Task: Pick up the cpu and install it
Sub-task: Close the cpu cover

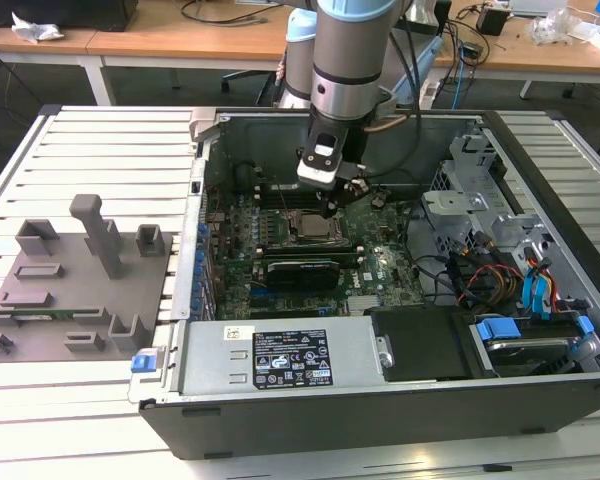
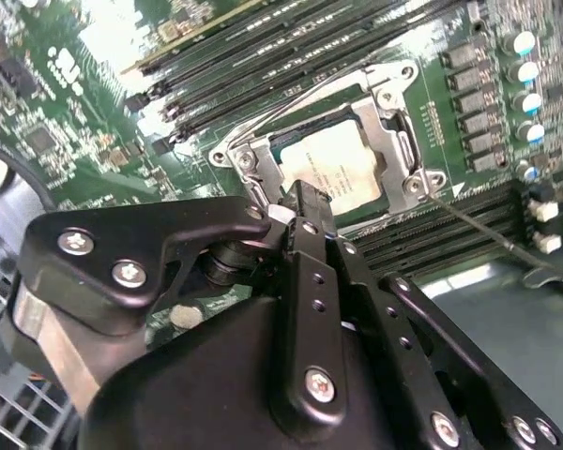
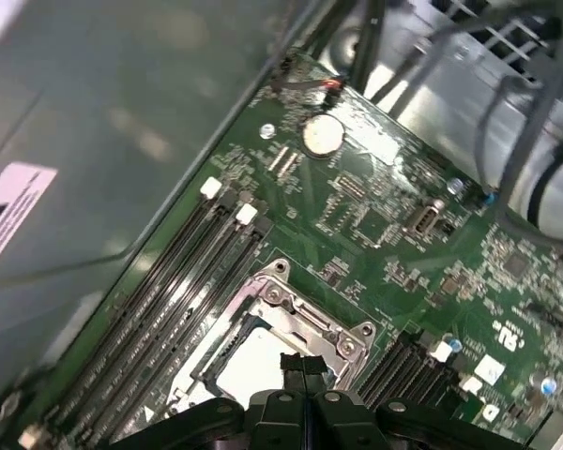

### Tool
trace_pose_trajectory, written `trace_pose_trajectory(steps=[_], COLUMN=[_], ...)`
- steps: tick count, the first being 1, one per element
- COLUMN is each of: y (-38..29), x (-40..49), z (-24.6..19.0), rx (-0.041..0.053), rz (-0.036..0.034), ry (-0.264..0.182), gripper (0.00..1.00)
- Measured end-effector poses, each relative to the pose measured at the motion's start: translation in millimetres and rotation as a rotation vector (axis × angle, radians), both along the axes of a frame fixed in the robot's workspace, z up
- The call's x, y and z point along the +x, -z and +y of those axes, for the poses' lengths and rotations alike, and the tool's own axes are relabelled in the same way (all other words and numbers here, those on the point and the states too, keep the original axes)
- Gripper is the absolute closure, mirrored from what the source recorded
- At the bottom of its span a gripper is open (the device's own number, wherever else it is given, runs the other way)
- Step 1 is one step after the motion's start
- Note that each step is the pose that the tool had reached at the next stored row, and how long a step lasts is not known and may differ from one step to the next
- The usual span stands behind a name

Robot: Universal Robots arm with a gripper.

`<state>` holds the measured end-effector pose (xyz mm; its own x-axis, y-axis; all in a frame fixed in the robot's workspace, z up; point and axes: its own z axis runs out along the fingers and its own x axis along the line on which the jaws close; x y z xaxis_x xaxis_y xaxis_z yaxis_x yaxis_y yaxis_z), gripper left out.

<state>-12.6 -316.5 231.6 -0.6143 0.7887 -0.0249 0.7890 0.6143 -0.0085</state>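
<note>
One arm (image 1: 350, 60) is hanging almost straight down into the open computer case (image 1: 280, 420), wrist tipped slightly, and its single gripper (image 1: 330, 205) is hovering just above the motherboard (image 1: 380, 262). Two black fingers (image 2: 306, 230) are pressing tip to tip in the second wrist view, so the jaws are fully closed and gripping nothing. One cpu (image 1: 315, 226) is sitting flat inside the one socket frame (image 2: 394, 122), its pale silver top facing up. In both wrist views the closed fingertips are poised right at the chip's near edge; I cannot tell whether they are touching it or floating just over it. Dark memory slots are running along both sides of the socket, and one round coin cell (image 3: 322, 134) is shining further along the board in the first wrist view. Over at the exterior view's left, one grey tray (image 1: 80, 292) is lying on the slatted table, right beside the case, with several grey blocks (image 1: 100, 235) standing on it.
</note>
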Motion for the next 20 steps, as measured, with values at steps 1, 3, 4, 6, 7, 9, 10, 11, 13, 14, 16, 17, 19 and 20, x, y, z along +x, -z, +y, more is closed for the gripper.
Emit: trace_pose_trajectory(steps=[1,3,4,6,7,9,10,11,13,14,16,17,19,20], y=[0.1,0.2,0.3,0.4,0.5,0.7,0.7,0.8,1.0,1.1,1.3,1.4,1.7,1.9], x=[0.0,0.0,0.0,0.0,0.0,0.0,0.0,0.0,0.0,0.0,0.0,0.0,0.0,0.0], z=[0.0,0.0,0.0,0.0,0.0,0.0,0.0,0.0,0.0,0.0,0.0,0.0,0.0,0.0], rx=[0.0000,0.0000,0.0000,0.0000,0.0000,0.0001,0.0001,0.0000,0.0001,0.0001,0.0000,0.0000,-0.0001,0.0000], rz=[0.0000,0.0000,0.0000,0.0000,0.0000,-0.0001,0.0000,0.0000,0.0000,0.0000,0.0000,0.0000,0.0001,0.0001], ry=[-0.018,-0.058,-0.093,-0.134,-0.162,-0.200,-0.226,-0.244,-0.303,-0.322,-0.360,-0.378,-0.438,-0.474], gripper=[0.89,0.89,0.89,0.89,0.89,0.89,0.89,0.89,0.89,0.89,0.89,0.89,0.89,0.89])
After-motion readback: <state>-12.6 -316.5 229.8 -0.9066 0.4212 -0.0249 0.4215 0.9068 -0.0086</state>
